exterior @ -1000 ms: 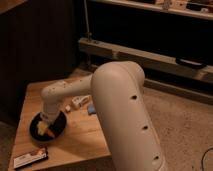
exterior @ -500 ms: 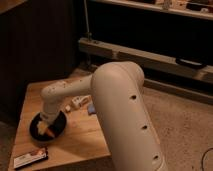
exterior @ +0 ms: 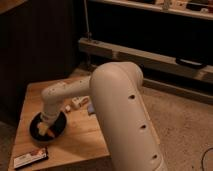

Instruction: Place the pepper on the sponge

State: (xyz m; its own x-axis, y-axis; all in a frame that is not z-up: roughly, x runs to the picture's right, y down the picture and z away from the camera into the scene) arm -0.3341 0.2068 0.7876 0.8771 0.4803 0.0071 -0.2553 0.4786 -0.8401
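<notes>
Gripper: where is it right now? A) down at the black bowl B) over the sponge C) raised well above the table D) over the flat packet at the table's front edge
A: the gripper sits low over the black bowl on the table's left side, with the orange pepper showing right by it.

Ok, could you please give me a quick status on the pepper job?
Pincer down in black bowl, at the pepper. Pepper not yet on sponge. Sponge partly hidden behind arm, beside white tube.
</notes>
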